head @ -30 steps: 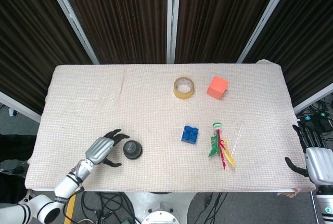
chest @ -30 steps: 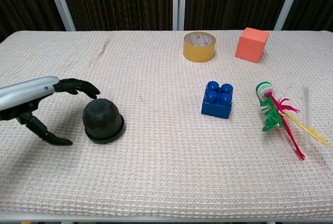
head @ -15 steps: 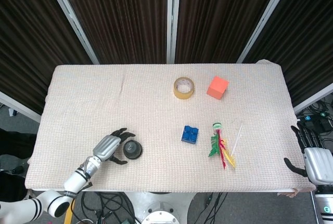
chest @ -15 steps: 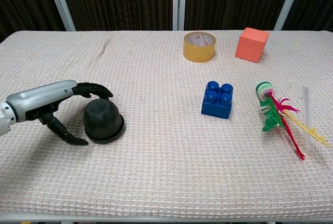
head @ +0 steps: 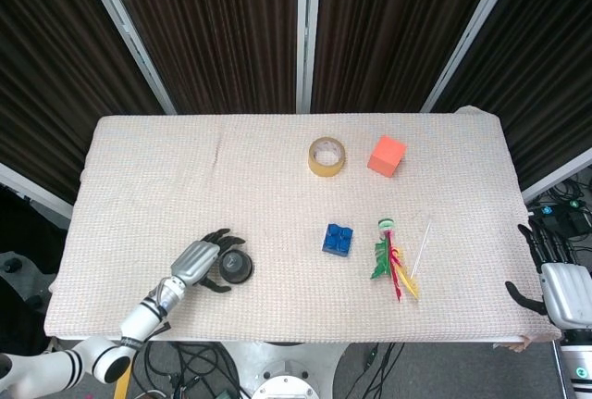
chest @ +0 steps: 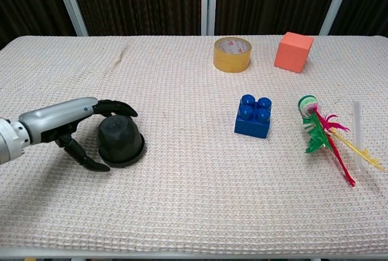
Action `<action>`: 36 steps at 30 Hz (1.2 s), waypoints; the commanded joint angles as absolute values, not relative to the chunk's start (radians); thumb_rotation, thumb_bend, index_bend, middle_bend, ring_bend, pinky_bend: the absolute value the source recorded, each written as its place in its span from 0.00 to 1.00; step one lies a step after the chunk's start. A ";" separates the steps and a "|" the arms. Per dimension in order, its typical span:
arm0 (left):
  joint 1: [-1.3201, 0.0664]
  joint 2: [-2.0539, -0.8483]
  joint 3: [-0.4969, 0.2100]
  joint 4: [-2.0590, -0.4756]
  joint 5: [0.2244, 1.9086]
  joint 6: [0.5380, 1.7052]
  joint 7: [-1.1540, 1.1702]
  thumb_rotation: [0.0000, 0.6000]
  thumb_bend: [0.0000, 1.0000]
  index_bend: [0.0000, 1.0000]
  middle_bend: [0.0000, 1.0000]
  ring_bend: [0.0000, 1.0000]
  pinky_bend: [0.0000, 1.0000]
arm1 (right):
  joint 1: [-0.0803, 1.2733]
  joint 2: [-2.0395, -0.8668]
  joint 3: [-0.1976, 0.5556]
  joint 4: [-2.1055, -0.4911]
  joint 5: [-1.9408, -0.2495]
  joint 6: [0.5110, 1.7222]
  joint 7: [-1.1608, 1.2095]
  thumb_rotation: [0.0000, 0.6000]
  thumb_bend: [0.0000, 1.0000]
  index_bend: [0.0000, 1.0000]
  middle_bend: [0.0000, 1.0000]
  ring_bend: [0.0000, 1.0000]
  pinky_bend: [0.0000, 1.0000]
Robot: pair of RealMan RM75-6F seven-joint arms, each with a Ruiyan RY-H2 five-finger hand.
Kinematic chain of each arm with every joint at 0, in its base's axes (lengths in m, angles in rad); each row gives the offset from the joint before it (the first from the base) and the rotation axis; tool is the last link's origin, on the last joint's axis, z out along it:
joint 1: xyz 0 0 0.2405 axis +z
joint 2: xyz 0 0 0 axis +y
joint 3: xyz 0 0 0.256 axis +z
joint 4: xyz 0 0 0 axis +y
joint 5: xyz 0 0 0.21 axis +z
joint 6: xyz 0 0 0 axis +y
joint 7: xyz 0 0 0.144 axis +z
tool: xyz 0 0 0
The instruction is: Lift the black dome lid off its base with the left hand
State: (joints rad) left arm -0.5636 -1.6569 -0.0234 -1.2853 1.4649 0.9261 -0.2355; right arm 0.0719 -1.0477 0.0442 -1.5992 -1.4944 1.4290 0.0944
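Reading any writing here fails: the tape (chest: 232, 54) has faint reddish print on its inner face, too small to make out, and nothing else carries a legible label.

The tape stands at the far middle of the cloth-covered table (chest: 194, 212), with an orange cube (chest: 293, 51) just to its right. Nearer, right of centre, sits a blue brick (chest: 253, 115). To the right of the brick lies a feather toy (chest: 324, 134), with a green-and-white cap at its far end and green, red and yellow strands trailing toward the near edge. A clear straw (chest: 357, 134) lies beside it, further right. All of these are well apart from the lid, and nothing stands between it and the left hand.

The lid (chest: 120, 140), a black dome, rests on its base on the near left part of the table. The left hand (chest: 82, 128) reaches in from the left, fingers (chest: 118, 108) arched over the far upper side of the dome and thumb (chest: 88, 161) low at its near left flank. The hand brackets the lid; whether the fingertips actually touch it I cannot tell, and the lid is not raised off its base. In the head view the hand (head: 205, 263) likewise wraps the left side of the lid (head: 236, 268).

The right hand (head: 553, 274) hangs off the right table edge, fingers apart, holding nothing.
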 commanded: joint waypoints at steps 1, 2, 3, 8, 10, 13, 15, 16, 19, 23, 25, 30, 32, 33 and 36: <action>-0.567 -1.660 -0.025 -1.282 1.459 0.922 -0.235 1.00 0.00 0.16 0.19 0.03 0.12 | 0.072 -1.047 0.045 -1.598 -1.491 1.428 0.097 1.00 0.19 0.00 0.01 0.00 0.00; -0.568 -1.661 -0.025 -1.283 1.457 0.921 -0.235 1.00 0.00 0.16 0.19 0.03 0.12 | 0.072 -1.046 0.045 -1.597 -1.490 1.427 0.098 1.00 0.19 0.00 0.01 0.00 0.00; -0.569 -1.661 -0.024 -1.283 1.455 0.919 -0.233 1.00 0.00 0.16 0.19 0.03 0.13 | 0.072 -1.046 0.046 -1.596 -1.488 1.425 0.100 1.00 0.19 0.00 0.01 0.00 0.00; -0.571 -1.660 -0.022 -1.286 1.453 0.920 -0.224 1.00 0.00 0.16 0.20 0.03 0.14 | 0.073 -1.047 0.045 -1.592 -1.486 1.421 0.105 1.00 0.19 0.00 0.01 0.00 0.00; -0.572 -1.659 -0.021 -1.289 1.453 0.922 -0.222 1.00 0.00 0.16 0.21 0.03 0.14 | 0.074 -1.047 0.045 -1.592 -1.486 1.421 0.105 1.00 0.19 0.00 0.01 0.00 0.00; -0.573 -1.660 -0.019 -1.292 1.453 0.924 -0.218 1.00 0.00 0.16 0.23 0.03 0.15 | 0.073 -1.047 0.045 -1.591 -1.485 1.422 0.105 1.00 0.19 0.00 0.01 0.00 0.00; -0.573 -1.662 -0.018 -1.291 1.453 0.928 -0.214 1.00 0.00 0.16 0.24 0.03 0.15 | 0.073 -1.048 0.045 -1.590 -1.484 1.422 0.105 1.00 0.19 0.00 0.01 0.00 0.00; -0.573 -1.663 -0.017 -1.290 1.454 0.929 -0.213 1.00 0.00 0.16 0.24 0.03 0.15 | 0.073 -1.047 0.045 -1.590 -1.483 1.421 0.104 1.00 0.19 0.00 0.01 0.00 0.00; -0.574 -1.668 -0.017 -1.284 1.450 0.927 -0.216 1.00 0.00 0.16 0.25 0.03 0.15 | 0.073 -1.047 0.046 -1.590 -1.480 1.419 0.103 1.00 0.19 0.00 0.01 0.00 0.00; -0.576 -1.675 -0.017 -1.279 1.451 0.930 -0.220 1.00 0.00 0.17 0.25 0.03 0.15 | 0.073 -1.047 0.046 -1.590 -1.475 1.416 0.101 1.00 0.19 0.00 0.01 0.00 0.00; -0.577 -1.680 -0.018 -1.275 1.452 0.934 -0.221 1.00 0.00 0.17 0.26 0.03 0.15 | 0.073 -1.046 0.047 -1.590 -1.472 1.414 0.101 1.00 0.19 0.00 0.01 0.00 0.00; -0.576 -1.689 -0.019 -1.265 1.456 0.946 -0.223 1.00 0.00 0.19 0.29 0.03 0.15 | 0.072 -1.046 0.046 -1.588 -1.470 1.413 0.100 1.00 0.19 0.00 0.01 0.00 0.00; -0.575 -1.694 -0.020 -1.260 1.458 0.955 -0.224 1.00 0.01 0.20 0.31 0.04 0.15 | 0.072 -1.046 0.046 -1.587 -1.469 1.413 0.100 1.00 0.19 0.00 0.01 0.00 0.00; -0.573 -1.699 -0.019 -1.255 1.460 0.961 -0.223 1.00 0.02 0.21 0.32 0.05 0.16 | 0.072 -1.045 0.047 -1.588 -1.467 1.412 0.100 1.00 0.19 0.00 0.01 0.00 0.00; -0.572 -1.708 -0.018 -1.241 1.459 0.965 -0.208 1.00 0.03 0.22 0.35 0.06 0.16 | 0.072 -1.044 0.048 -1.590 -1.466 1.412 0.099 1.00 0.19 0.00 0.01 0.00 0.00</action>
State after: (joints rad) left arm -0.5729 -1.7048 -0.0187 -1.2452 1.4593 0.9632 -0.2120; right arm 0.0724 -1.0441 0.0478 -1.5895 -1.4655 1.4116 0.0990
